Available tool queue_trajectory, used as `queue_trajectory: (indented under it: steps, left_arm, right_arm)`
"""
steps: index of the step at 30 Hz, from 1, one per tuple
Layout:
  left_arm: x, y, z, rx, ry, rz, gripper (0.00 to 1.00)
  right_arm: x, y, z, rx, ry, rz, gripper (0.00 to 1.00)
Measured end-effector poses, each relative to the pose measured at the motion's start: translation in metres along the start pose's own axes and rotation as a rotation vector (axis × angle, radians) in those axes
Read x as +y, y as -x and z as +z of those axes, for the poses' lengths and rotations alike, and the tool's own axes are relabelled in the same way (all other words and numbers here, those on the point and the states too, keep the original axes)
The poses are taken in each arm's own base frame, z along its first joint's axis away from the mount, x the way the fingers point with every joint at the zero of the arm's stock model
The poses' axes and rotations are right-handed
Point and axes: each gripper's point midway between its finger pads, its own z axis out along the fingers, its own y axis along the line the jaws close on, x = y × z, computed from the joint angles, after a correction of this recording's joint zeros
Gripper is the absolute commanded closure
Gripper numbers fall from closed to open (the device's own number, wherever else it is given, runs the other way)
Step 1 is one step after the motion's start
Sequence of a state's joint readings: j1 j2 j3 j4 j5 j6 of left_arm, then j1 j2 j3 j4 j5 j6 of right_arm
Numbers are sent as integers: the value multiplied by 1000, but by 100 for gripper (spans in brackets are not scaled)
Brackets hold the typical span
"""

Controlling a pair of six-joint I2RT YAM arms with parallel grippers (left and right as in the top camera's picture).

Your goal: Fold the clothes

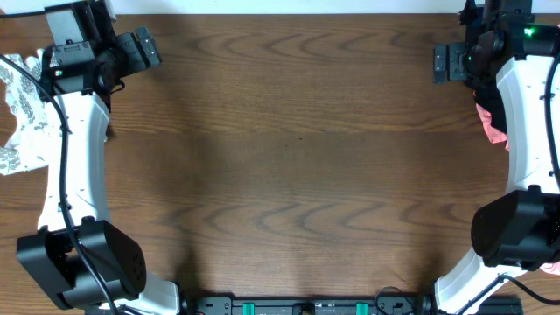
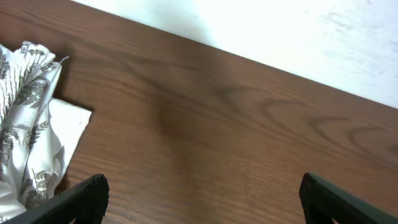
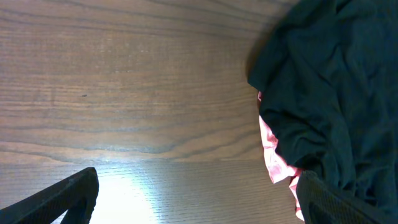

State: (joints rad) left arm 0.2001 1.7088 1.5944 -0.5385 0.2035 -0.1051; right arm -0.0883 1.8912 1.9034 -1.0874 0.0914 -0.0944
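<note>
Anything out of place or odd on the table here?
Nothing spilled or damaged. The fern-print garment lies crumpled at the left edge of the table, not spread for folding. A black garment is heaped over a pink garment at the right edge.

No readable text, label, brand, number or sign on the clothes, the dark garment or the table.

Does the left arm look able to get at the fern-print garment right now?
Probably yes: the fern-print garment lies close beside the open left hand, with only bare table between them.
</note>
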Motion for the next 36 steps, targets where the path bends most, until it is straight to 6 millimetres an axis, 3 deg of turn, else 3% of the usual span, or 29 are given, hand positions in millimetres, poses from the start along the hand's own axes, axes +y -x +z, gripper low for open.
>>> queue_trajectory:
  steps: [7, 11, 13, 20, 22, 25, 31, 33, 36]
  left_arm:
    - [0, 0, 0, 0, 0, 0, 2]
    - [0, 0, 0, 0, 0, 0, 2]
    - [0, 0, 0, 0, 0, 0, 2]
    - [0, 0, 0, 0, 0, 0, 2]
    - [0, 0, 0, 0, 0, 0, 2]
    - [0, 0, 0, 0, 0, 0, 2]
    - [0, 0, 0, 0, 0, 0, 2]
    - [0, 0, 0, 1, 1, 0, 2]
    - [0, 0, 0, 0, 0, 0, 2]
  right_arm:
    - [0, 1, -4, -9, 0, -1, 1]
    - [0, 7, -32, -70, -2, -1, 1]
    - [-2, 12, -57, -127, -6, 2, 1]
    - [-14, 11, -187, -414, -32, 29, 1]
    - [-15, -6, -221, -488, -39, 34, 1]
    - [-13, -38, -253, -591, -45, 38, 1]
    - [-10, -79, -261, -850, -61, 62, 1]
    - [-5, -92, -252, -910, -50, 61, 1]
    - [4, -120, -224, -934, -32, 53, 1]
